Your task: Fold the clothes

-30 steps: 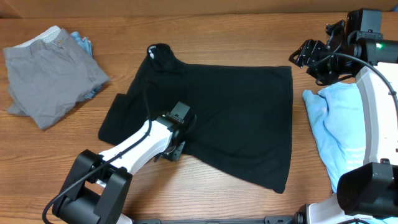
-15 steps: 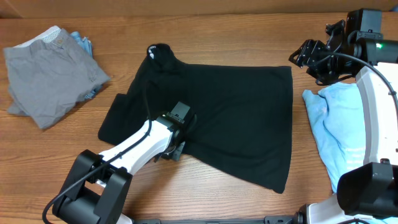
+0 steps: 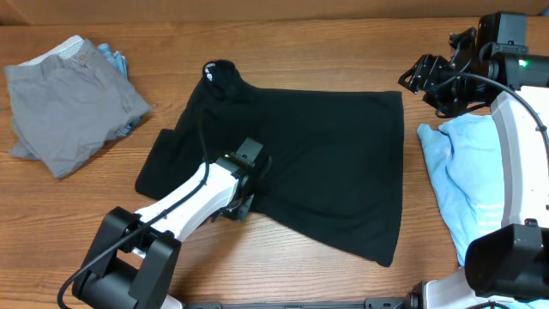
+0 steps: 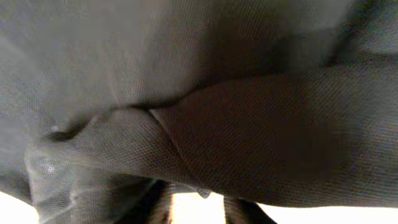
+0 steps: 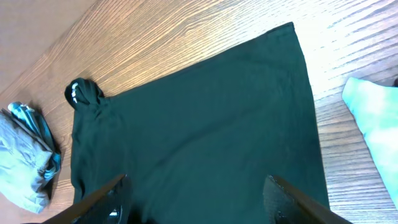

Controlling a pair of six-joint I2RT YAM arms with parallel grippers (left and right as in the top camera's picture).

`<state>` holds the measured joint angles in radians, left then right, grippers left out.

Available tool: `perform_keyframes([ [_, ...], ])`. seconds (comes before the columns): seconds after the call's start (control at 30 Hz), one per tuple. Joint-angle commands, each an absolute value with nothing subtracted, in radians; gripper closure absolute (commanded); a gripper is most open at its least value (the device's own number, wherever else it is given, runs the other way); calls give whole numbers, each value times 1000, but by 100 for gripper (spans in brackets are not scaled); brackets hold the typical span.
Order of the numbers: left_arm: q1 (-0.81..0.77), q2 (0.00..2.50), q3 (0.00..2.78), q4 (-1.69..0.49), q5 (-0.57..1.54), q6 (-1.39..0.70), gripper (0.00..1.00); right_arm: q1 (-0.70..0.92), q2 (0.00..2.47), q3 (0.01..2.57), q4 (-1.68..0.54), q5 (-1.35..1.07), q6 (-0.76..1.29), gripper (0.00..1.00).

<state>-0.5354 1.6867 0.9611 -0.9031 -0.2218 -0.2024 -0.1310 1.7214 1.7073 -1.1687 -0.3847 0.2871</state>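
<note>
Black T-shirt (image 3: 317,163) lies flat at the middle of the wooden worktop (image 3: 343,43). Its collar is bunched toward the far edge, left of centre, with a small white label (image 3: 211,73) showing on it. The shirt's right side runs as a straight edge, and its lower border slants down toward the near right. One sleeve sticks out on the left.

Left gripper (image 3: 248,165) sits down on the shirt's lower-left part, reaching in from the near-left corner. The left wrist view is filled with black fabric, a thick fold bunched right against the lens. The jaws barely show at the bottom of that view, so I cannot tell whether they are pinching the cloth.

Right gripper (image 5: 196,182) hangs over the far-right part of the worktop, off the shirt's far-right corner. Its fingers (image 5: 106,200) are spread wide with nothing between them.

Grey garment (image 3: 69,107) lies crumpled near the far-left corner, well apart from the shirt, with a bit of blue cloth (image 3: 113,60) peeking out behind it. Light-blue tee (image 3: 455,163) lies by the right edge, partly under the right arm.
</note>
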Motion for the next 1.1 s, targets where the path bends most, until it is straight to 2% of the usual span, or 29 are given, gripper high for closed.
perform_keyframes([
  [0.0, -537, 1692, 1001, -916, -239, -201, 73, -131, 1713, 1716, -1166, -375, 280, 29],
  [0.13, -537, 1693, 998, -914, -250, -193, 68, -131, 1713, 1716, -1166, -375, 280, 29],
  [0.2, -537, 1694, 993, -908, -249, -178, 60, -131, 1713, 1716, -1165, -375, 280, 29],
  [0.27, -537, 1695, 983, -902, -249, -176, 57, -131, 1713, 1716, -1166, -375, 280, 29],
  [0.43, -537, 1695, 956, -880, -252, -160, 57, -131, 1713, 1716, -1165, -375, 280, 29],
  [0.5, -537, 1695, 956, -867, -272, -161, 60, -131, 1713, 1716, -1165, -375, 280, 29],
  [0.63, -534, 1695, 956, -849, -279, -161, 71, -131, 1713, 1716, -1168, -375, 280, 29],
  [0.9, -533, 1695, 940, -882, -253, -160, 71, -131, 1713, 1716, -1173, -375, 280, 29],
  [1.07, -532, 1695, 903, -868, -244, -160, 68, -131, 1713, 1716, -1174, -374, 280, 29],
])
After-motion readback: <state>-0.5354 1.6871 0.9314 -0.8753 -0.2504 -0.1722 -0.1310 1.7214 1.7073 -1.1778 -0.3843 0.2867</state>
